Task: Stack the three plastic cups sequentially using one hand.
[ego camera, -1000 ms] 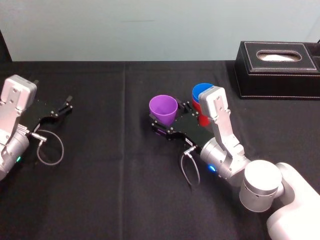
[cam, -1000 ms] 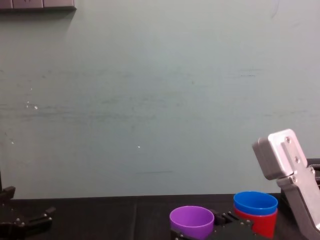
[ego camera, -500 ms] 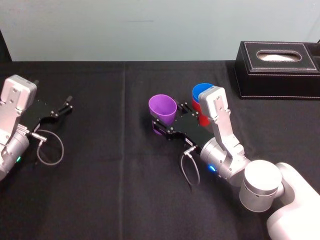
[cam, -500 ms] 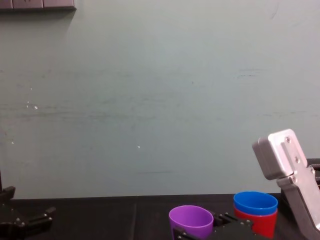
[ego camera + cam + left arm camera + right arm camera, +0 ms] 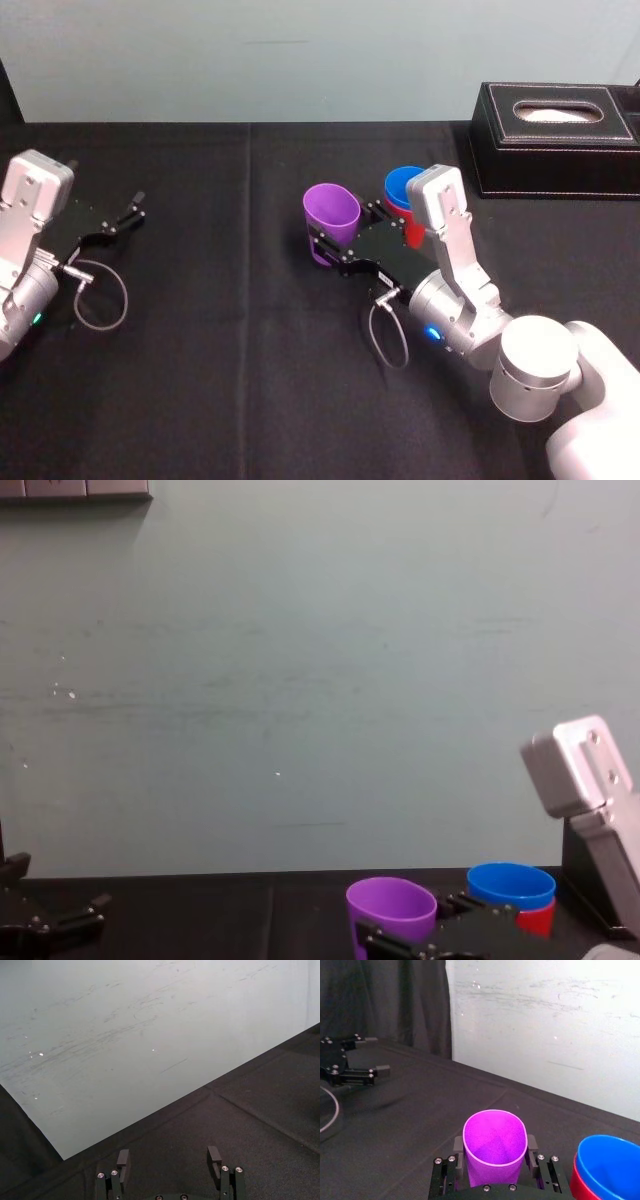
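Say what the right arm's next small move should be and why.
Probably raise the purple cup and carry it rightward over the blue cup. The right gripper holds it between its fingers, and the blue cup already sits nested in the red cup beside it. The left gripper lies parked at far left.

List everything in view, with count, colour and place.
purple cup: one, purple, held by the right gripper, left of the other two cups
blue cup: one, blue, nested in the red cup
red cup: one, red, under the blue cup
tissue box: one, black, table's far right
table: one, black cloth
wall: one, pale, behind the table
left gripper: one, black, open, table's left side
right gripper: one, black, shut on the purple cup
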Motion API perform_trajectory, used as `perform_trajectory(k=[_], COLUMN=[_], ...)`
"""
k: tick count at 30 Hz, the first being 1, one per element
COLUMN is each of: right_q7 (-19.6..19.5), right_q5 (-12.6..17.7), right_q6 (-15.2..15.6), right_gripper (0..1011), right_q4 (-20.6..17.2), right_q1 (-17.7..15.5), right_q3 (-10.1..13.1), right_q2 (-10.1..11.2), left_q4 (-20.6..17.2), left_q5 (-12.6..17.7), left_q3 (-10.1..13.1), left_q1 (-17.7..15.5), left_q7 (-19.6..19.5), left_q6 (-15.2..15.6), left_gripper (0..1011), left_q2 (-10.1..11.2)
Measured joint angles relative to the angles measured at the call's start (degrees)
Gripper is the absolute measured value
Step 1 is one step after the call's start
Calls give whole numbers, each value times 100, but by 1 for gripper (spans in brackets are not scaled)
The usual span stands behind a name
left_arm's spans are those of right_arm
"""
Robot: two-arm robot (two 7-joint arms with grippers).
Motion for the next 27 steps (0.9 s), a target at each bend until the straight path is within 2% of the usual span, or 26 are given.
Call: perform_trajectory(k=[11, 27], right_q7=[87, 226], right_q5=[134, 325], right_q6=[275, 815], right_gripper=[719, 720], right_q4=[-590, -1482], right_q1=[-153, -247], right_q3=[36, 50], right_q2=[186, 561], left_q4=[0, 0], left_q5=[0, 0], left_q3=[0, 0], left_q1=[0, 0], left_q7=[0, 0], left_q6=[0, 0], left_gripper=[1005, 1005], left_q2=[0, 0])
